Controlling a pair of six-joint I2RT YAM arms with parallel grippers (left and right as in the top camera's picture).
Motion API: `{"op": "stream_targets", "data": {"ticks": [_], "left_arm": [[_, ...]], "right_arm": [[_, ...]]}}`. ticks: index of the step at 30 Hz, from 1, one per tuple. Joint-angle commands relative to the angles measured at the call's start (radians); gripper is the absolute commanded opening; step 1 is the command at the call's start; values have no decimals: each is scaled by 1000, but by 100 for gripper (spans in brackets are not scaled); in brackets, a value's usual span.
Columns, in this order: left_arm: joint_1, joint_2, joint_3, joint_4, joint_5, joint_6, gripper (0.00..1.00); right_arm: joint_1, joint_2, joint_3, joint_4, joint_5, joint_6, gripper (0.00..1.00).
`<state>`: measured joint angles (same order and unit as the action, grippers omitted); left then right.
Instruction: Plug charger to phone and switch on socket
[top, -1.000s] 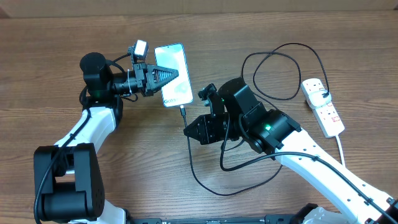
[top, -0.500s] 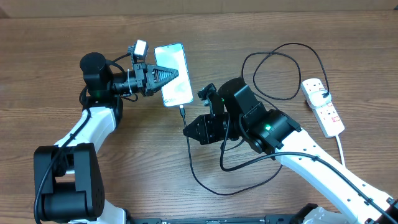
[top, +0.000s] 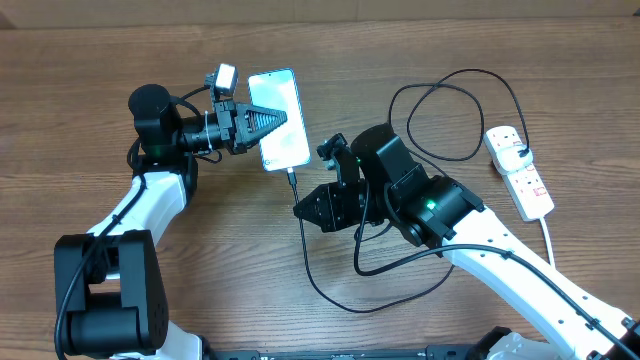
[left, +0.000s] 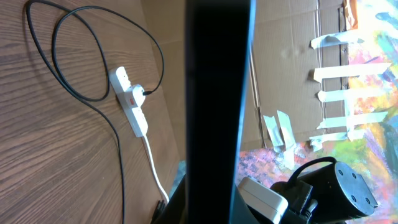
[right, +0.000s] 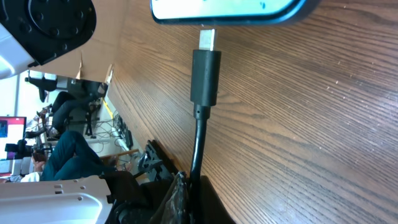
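We see a brown wood-grain bench (top: 100, 60) filling the overhead view. In the left wrist view a pale cardboard wall (left: 280, 37) rises behind it, patched with strips of whitish tape (left: 329, 40). Next to the tape hangs a brightly painted sheet (left: 376, 87) in pinks, yellows and blues. Beyond the bench in the right wrist view we catch a seated person (right: 65, 152) in blue, a second figure (right: 68, 107) in dark clothes, and a red-lit screen (right: 5, 127) at the frame's border.
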<state>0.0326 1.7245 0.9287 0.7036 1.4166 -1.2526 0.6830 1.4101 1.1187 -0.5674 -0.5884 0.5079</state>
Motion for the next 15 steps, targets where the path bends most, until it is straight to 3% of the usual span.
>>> {"op": "stream_targets", "data": {"ticks": [1,15], "left_arm": [[-7,2,27,4,-6,26,4],[-8,2,28,4,-6,-46,4]], "right_arm": [[0,0,0,10,-12,-11,4],[0,0,0,13,-11,-11,4]]}}
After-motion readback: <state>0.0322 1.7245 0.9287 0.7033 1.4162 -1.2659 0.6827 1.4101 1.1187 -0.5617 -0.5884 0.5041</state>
